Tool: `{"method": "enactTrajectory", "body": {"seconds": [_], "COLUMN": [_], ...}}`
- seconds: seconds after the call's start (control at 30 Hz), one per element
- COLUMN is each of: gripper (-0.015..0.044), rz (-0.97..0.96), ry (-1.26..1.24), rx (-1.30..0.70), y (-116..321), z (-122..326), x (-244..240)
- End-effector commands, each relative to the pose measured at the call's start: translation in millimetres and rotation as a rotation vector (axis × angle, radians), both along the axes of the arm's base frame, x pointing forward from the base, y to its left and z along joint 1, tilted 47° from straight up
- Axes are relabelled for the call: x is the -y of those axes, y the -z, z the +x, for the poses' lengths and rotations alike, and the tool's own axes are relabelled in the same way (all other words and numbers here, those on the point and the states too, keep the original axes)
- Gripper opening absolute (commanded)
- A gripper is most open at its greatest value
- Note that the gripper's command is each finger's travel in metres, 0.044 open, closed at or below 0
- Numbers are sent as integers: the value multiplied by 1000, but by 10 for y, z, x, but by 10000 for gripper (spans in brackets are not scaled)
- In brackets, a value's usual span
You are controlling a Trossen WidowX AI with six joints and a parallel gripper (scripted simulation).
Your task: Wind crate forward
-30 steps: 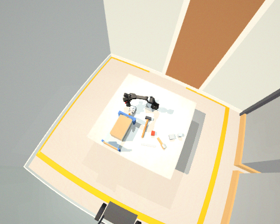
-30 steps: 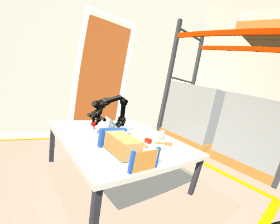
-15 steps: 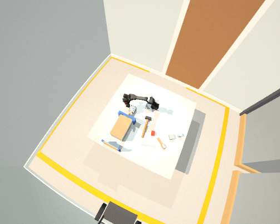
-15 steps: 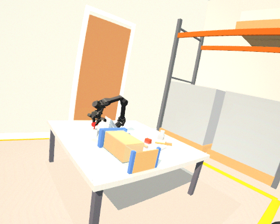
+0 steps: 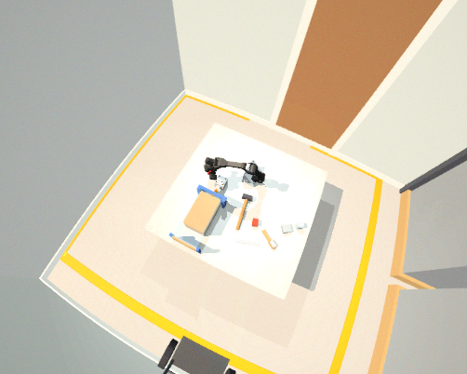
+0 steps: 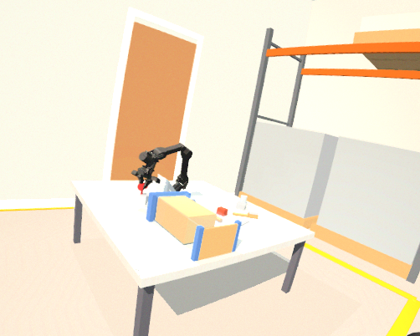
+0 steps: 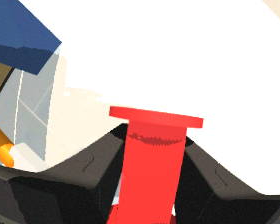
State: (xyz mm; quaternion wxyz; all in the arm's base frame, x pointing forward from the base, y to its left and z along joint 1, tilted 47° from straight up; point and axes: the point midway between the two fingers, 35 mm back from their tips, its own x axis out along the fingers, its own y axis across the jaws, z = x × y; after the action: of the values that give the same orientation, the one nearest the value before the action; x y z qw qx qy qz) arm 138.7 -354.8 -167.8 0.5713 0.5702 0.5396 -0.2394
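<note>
The gripper (image 5: 211, 175) (image 6: 142, 185) (image 7: 156, 137) is shut on the upright red grip of the winch handle (image 7: 151, 185), at the far-left part of the bench beside the winch. The winch (image 5: 221, 182) is a small pale housing behind the steel frame; whether the key sits in its hole is hidden. The tan crate (image 5: 202, 213) (image 6: 186, 207) looks flat in front of the blue steel frame (image 5: 212, 193) (image 6: 151, 206) (image 7: 26, 35). Its front is close to the frame, but I cannot tell if they touch. A clear panel (image 7: 37, 100) shows in the wrist view.
A wooden board (image 5: 185, 243) (image 6: 217, 241) with blue end posts stands in front of the crate. A hammer (image 5: 242, 214), a red block (image 5: 255, 222) (image 6: 222, 211), a wooden-handled tool (image 5: 267, 236) and a small grey block (image 5: 286, 228) lie right of the crate. An orange piece (image 5: 216, 190) (image 7: 2, 145) lies between winch and frame.
</note>
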Motion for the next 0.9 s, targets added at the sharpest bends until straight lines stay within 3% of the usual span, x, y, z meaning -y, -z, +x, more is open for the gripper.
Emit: {"method": "enactTrajectory", "body": {"seconds": [0.0, 0.87], "gripper": [0, 0], "rz": [0, 1], "ry": [-21, -21], "rx": [61, 63], "y": [-50, -198], "z": [286, 627], "x": [-25, -101]}}
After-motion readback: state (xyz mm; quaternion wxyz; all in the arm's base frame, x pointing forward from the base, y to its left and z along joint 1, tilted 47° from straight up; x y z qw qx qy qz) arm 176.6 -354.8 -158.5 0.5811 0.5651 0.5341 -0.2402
